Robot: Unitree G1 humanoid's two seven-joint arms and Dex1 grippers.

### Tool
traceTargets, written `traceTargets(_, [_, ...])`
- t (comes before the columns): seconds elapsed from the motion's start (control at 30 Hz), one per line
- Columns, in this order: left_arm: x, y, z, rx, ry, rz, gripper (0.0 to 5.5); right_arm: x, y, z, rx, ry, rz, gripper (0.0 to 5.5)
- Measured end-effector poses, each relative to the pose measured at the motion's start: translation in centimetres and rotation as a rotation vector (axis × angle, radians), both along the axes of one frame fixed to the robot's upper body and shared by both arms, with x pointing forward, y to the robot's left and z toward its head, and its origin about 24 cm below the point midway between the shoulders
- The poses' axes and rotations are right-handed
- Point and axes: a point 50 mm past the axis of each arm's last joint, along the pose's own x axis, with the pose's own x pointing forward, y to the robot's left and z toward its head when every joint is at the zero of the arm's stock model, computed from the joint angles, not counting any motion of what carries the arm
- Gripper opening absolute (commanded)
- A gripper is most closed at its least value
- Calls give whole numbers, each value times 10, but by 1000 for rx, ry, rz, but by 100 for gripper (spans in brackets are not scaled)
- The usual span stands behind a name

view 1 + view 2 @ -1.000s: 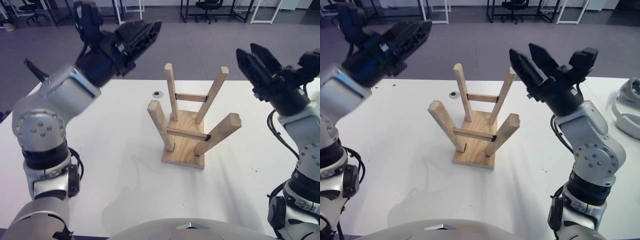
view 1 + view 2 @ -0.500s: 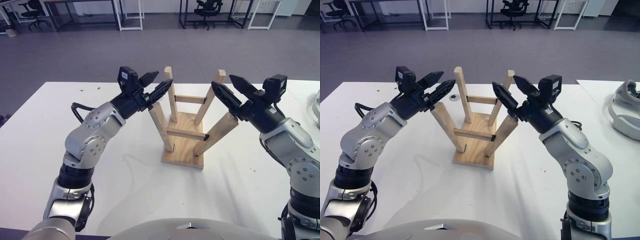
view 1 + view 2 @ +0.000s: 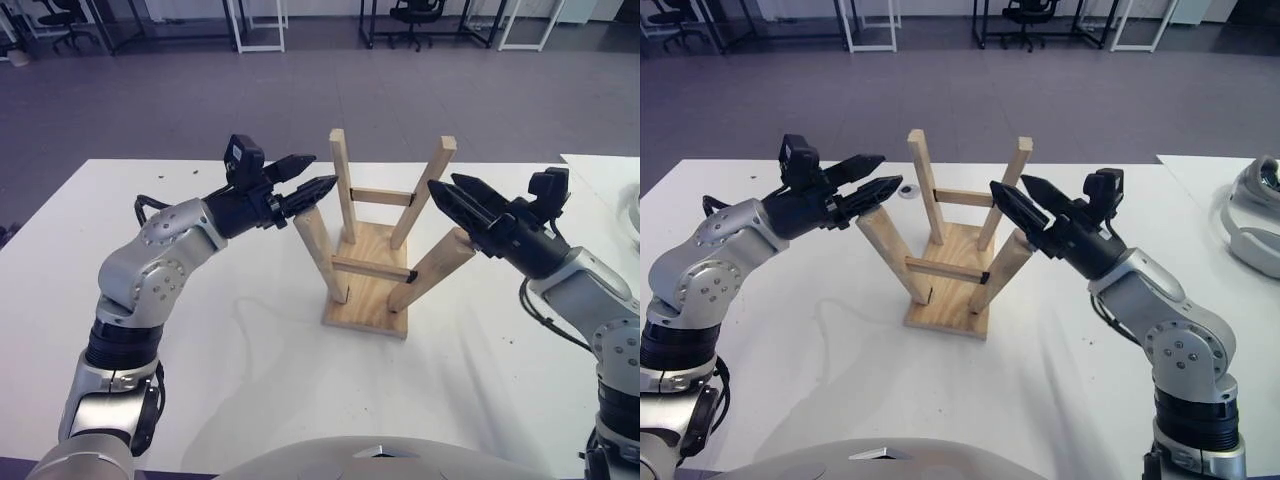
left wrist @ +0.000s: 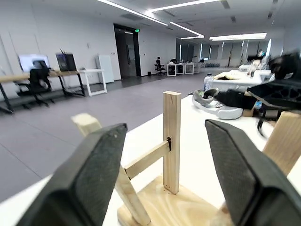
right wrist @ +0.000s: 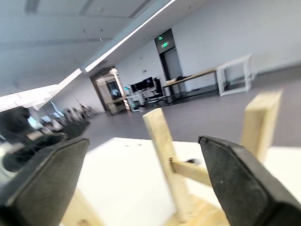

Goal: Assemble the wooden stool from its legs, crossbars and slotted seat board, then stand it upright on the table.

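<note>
The wooden stool stands upside down on the white table (image 3: 250, 350), its seat board (image 3: 367, 300) flat and all its legs pointing up, joined by crossbars (image 3: 372, 267). My left gripper (image 3: 322, 170) is open and hovers just above the top of the near-left leg (image 3: 312, 235). In the left wrist view its fingers (image 4: 94, 174) frame a far leg (image 4: 171, 141). Over the top of the near-right leg (image 3: 440, 265), my right gripper (image 3: 442, 182) is open too, pointing at the stool. Neither gripper holds anything.
A small dark round item (image 3: 908, 189) lies on the table behind the stool. A white headset (image 3: 1255, 215) rests at the far right. There is free table surface in front of the stool and to its left.
Both arms have come down from raised positions and swung in toward the stool, ending on either side of its leg tops. The stool has not moved.
</note>
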Motion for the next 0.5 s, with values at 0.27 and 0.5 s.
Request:
traceTargets(0.27, [-2, 4, 7, -22, -10, 1, 305, 2, -1, 0, 151, 31, 70, 434])
traceTargets(0.5, [3, 73, 81, -386, -133, 209, 305, 16, -45, -19, 249, 91, -100, 434])
